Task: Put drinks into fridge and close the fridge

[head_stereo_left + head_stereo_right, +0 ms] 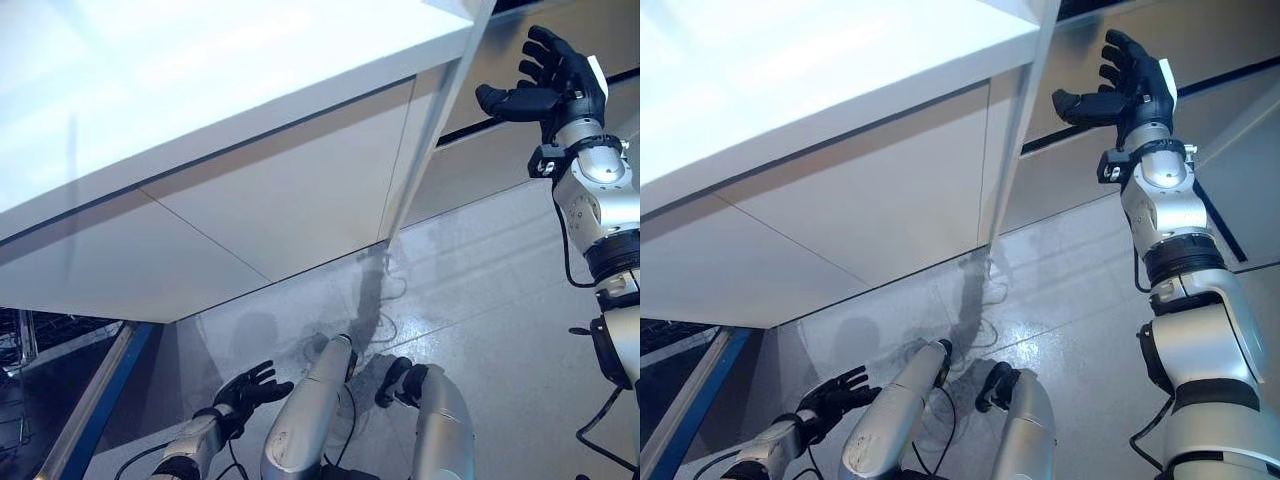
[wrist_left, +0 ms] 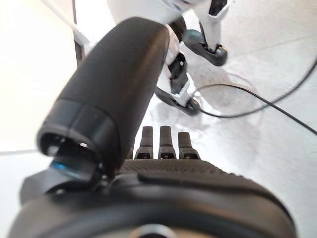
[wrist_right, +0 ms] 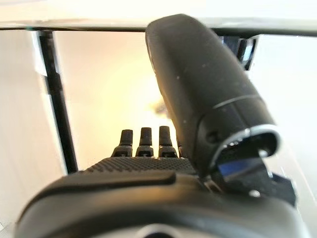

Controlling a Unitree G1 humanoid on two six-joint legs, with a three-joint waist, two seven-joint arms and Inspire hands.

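Note:
A large white fridge-like cabinet (image 1: 200, 80) with flat white front panels (image 1: 280, 200) stands to my left. A thin pale door edge (image 1: 430, 130) runs down its right side. My right hand (image 1: 550, 85) is raised just right of that edge, apart from it, open and empty, with relaxed fingers (image 3: 143, 141) and the thumb (image 3: 208, 89) standing out. My left hand (image 1: 245, 390) hangs low over the floor, open and empty, fingers (image 2: 163, 144) straight. It also shows in the right eye view (image 1: 835, 392).
A glossy grey floor (image 1: 480, 290) spreads in front of the cabinet. A blue-edged metal rail (image 1: 90, 400) and a dark wire rack (image 1: 20, 340) sit at the lower left. A dark stripe (image 1: 480, 130) runs along the surface behind my right hand.

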